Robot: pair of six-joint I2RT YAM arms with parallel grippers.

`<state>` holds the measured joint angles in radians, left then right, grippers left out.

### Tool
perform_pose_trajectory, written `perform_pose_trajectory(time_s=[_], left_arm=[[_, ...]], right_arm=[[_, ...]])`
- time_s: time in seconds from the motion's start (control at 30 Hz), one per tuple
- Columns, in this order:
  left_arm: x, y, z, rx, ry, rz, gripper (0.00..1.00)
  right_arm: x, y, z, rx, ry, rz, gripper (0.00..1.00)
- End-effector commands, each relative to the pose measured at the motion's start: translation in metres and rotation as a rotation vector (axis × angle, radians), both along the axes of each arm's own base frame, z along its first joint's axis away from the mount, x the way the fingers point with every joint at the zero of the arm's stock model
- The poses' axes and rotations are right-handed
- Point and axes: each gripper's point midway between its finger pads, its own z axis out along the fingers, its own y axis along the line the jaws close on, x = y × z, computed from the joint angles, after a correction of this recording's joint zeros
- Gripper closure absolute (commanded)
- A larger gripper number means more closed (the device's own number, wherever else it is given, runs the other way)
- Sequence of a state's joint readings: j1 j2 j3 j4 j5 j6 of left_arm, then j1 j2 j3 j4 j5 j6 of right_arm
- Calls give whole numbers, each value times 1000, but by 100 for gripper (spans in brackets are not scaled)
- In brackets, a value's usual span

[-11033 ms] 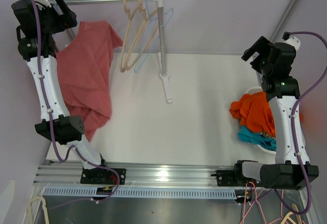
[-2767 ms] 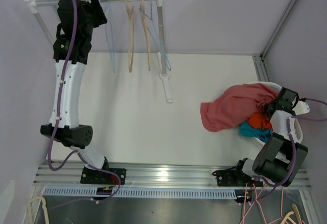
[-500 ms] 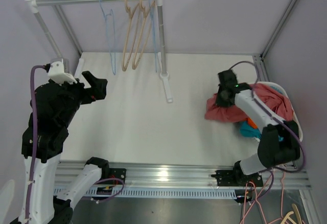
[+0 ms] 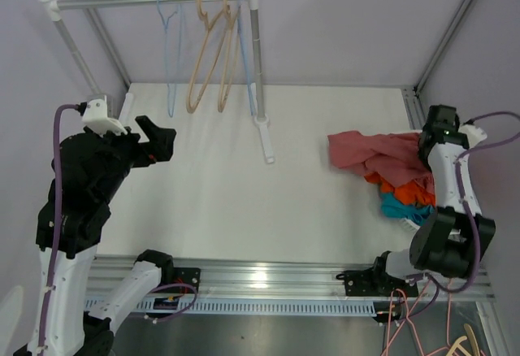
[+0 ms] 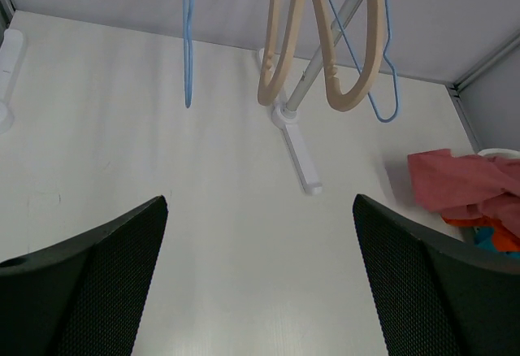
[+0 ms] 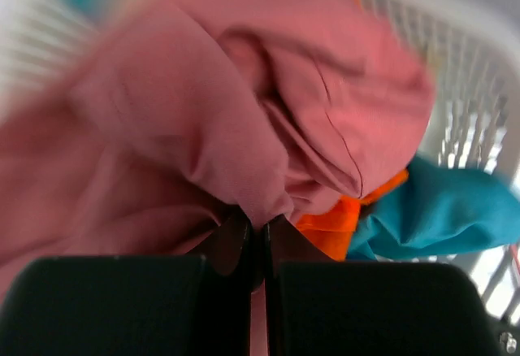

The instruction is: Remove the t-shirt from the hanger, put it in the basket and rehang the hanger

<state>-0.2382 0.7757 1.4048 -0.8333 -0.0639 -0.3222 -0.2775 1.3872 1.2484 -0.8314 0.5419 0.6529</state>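
The pink t-shirt (image 4: 370, 151) lies crumpled at the table's right side, off the hanger and draped over the clothes pile. My right gripper (image 4: 428, 151) is shut on a fold of it; the right wrist view shows pink cloth (image 6: 244, 112) pinched between the closed fingers (image 6: 236, 238). A bare blue wire hanger (image 4: 169, 63) hangs on the rail (image 4: 122, 1). My left gripper (image 4: 158, 141) stands open and empty above the table's left side. In the left wrist view its fingertips (image 5: 158, 210) are wide apart, with the t-shirt (image 5: 463, 181) far right.
Two wooden hangers (image 4: 207, 55) and another blue one (image 4: 244, 47) share the rail. The rack's post and foot (image 4: 264, 128) stand mid-table. Orange (image 4: 398, 187) and teal (image 4: 402, 207) clothes lie in the white basket (image 6: 471, 71) at the right edge.
My right gripper has swung from the t-shirt's left end back toward the basket, pulling pink cloth with it. The hangers have swayed a little. The left arm has moved back from the rail.
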Motion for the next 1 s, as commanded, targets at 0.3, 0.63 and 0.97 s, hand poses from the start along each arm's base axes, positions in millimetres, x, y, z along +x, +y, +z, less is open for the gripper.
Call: perform_pose_trajectory(time_s=[0.3,0.63,0.97], left_arm=[[1,-11,-1,-4,-15,-45,0],[5,-14,3,-6,-16,-51,1],[-5,-18,6,-22,-45,-83,1]], right_arm=[[-71,-8,-139,163,192,-319,100],[-44,-1,26,-108,-21,-202,33],[17,113,96,-84,-176,466,0]])
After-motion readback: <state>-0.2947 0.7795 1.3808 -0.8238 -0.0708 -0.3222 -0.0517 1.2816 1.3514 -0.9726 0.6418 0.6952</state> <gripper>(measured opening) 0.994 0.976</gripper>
